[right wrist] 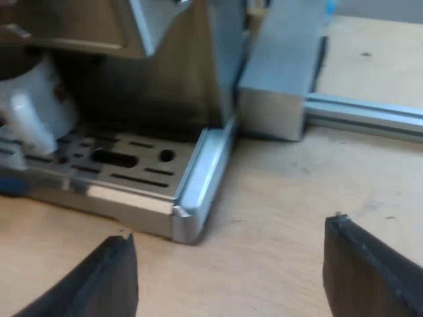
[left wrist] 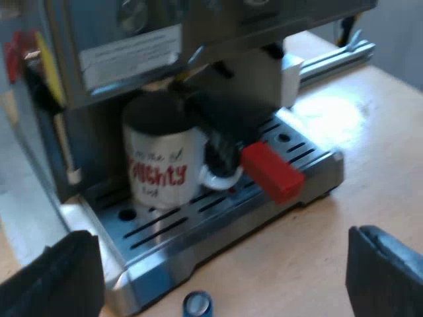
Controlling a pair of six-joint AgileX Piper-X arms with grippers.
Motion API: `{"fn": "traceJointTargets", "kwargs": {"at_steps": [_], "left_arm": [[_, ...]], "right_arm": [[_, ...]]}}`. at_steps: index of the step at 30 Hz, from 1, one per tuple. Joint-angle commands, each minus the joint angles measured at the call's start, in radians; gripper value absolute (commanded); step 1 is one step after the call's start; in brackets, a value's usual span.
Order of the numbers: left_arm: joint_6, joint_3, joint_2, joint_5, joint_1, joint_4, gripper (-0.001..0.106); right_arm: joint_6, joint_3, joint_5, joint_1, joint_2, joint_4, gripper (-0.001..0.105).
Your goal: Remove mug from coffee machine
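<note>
Mug [left wrist: 162,165] sits on drip tray [left wrist: 173,229] — left claw [left wrist: 221,267] and right claw [right wrist: 230,261] both spread apart

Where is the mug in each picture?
Left wrist view: the mug stands on the slotted tray under the coffee machine, its loop next to the red-ended handle.
Right wrist view: the mug stands on the same slotted tray, away from its corner.
Shared landmark: the slotted tray.

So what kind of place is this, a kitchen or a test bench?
Probably a test bench set up for coffee: an espresso machine with a mug on its drip tray stands on a bare wooden table, beside an aluminium rail.
</note>
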Motion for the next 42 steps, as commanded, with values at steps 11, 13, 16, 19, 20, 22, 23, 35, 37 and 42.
{"fn": "traceJointTargets", "kwargs": {"at_steps": [11,13,16,19,20,22,23,35,37,42], "left_arm": [[-0.003,0.141,0.004,0.139,-0.004,-0.194,0.077],[-0.003,0.195,0.004,0.111,-0.004,-0.218,0.077],[-0.003,0.237,0.005,0.100,-0.004,-0.228,0.077],[-0.003,0.256,0.006,0.100,-0.004,-0.255,0.077],[-0.003,0.256,0.006,0.100,-0.004,-0.258,0.077],[-0.003,0.256,0.006,0.100,-0.004,-0.262,0.077],[-0.003,0.256,0.006,0.100,-0.004,-0.267,0.077],[-0.006,0.256,0.006,0.100,-0.004,-0.259,0.077],[-0.005,0.256,0.006,0.100,-0.004,-0.259,0.077],[-0.005,0.256,0.006,0.100,-0.004,-0.259,0.077]], "right_arm": [[-0.016,0.007,-0.056,0.164,0.086,-0.148,0.062],[-0.016,0.036,-0.055,0.191,0.093,-0.174,0.062],[-0.016,0.074,-0.059,0.222,0.095,-0.214,0.062],[-0.016,0.112,-0.059,0.252,0.095,-0.268,0.062],[-0.016,0.118,-0.059,0.256,0.095,-0.272,0.062],[-0.016,0.143,-0.059,0.274,0.096,-0.323,0.062],[-0.016,0.161,-0.059,0.286,0.096,-0.359,0.062],[-0.008,0.371,0.000,0.352,0.096,-0.674,0.062],[-0.008,0.406,0.001,0.352,0.096,-0.706,0.062],[-0.008,0.461,0.001,0.352,0.138,-0.774,0.062]]}}
